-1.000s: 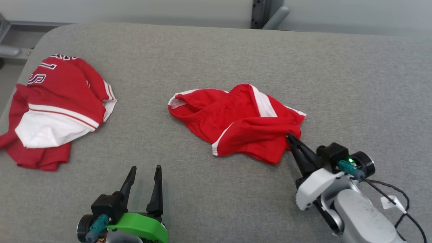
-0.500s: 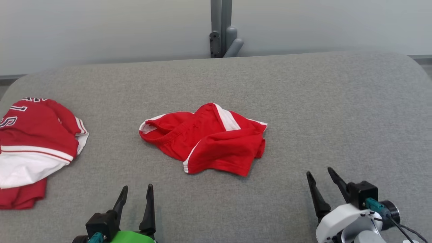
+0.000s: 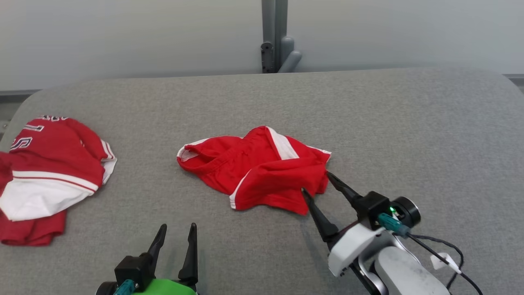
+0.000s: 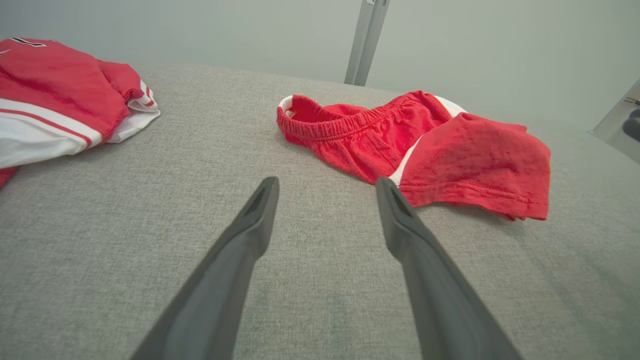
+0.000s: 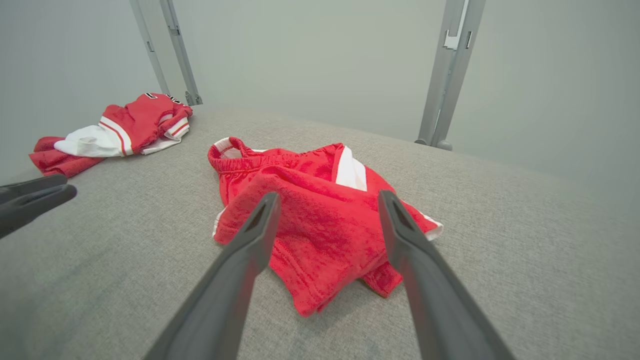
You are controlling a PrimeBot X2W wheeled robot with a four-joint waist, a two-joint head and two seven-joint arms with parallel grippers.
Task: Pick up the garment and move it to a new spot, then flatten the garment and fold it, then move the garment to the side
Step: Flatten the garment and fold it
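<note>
Left wrist view: gathered waistband (image 4: 345,127) of shorts (image 4: 475,160)

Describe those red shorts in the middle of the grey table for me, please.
The red shorts look like soft knit fabric, with white side stripes and a gathered elastic waistband gaping toward the robot's left. They lie crumpled, one leg folded over, on the grey table. The open right gripper straddles their near right corner; contact is unclear.

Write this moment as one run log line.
left tool open | right tool open over red shorts corner, no grip | red jersey far left
</note>
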